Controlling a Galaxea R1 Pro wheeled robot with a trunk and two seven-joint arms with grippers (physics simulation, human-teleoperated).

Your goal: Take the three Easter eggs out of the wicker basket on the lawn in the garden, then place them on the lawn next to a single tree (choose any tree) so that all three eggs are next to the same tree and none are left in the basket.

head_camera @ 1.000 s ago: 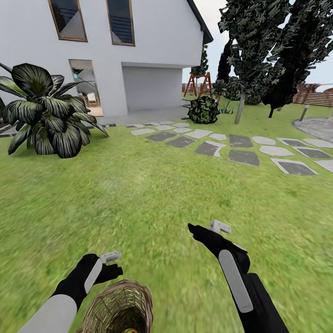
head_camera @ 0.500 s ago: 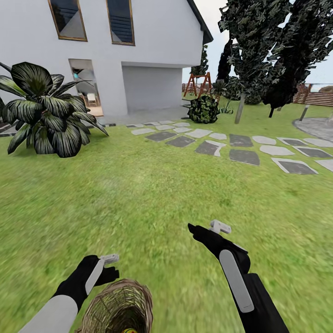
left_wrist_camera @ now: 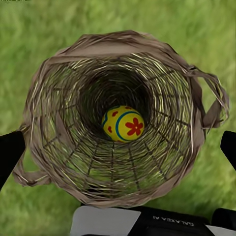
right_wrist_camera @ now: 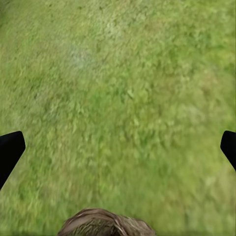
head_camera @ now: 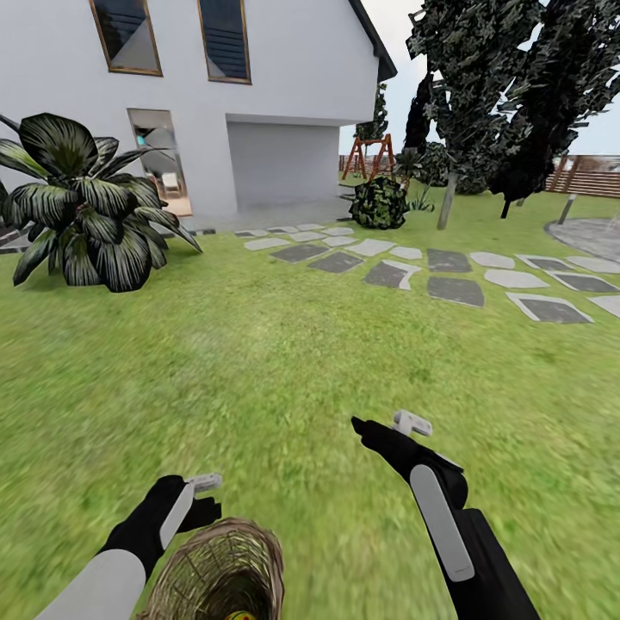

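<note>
Wicker basket (left_wrist_camera: 118,118) sits on the lawn (head_camera: 284,344) at the robot's front-left, one Easter egg (left_wrist_camera: 123,124) visible at its bottom. Left gripper (left_wrist_camera: 118,147) hangs straight above the rim, jaws spread wide, holding nothing. Right gripper (right_wrist_camera: 118,147) is over bare grass beside the basket, also wide open and empty. Open lawn runs ahead to the stepping stones (head_camera: 456,291).
</note>
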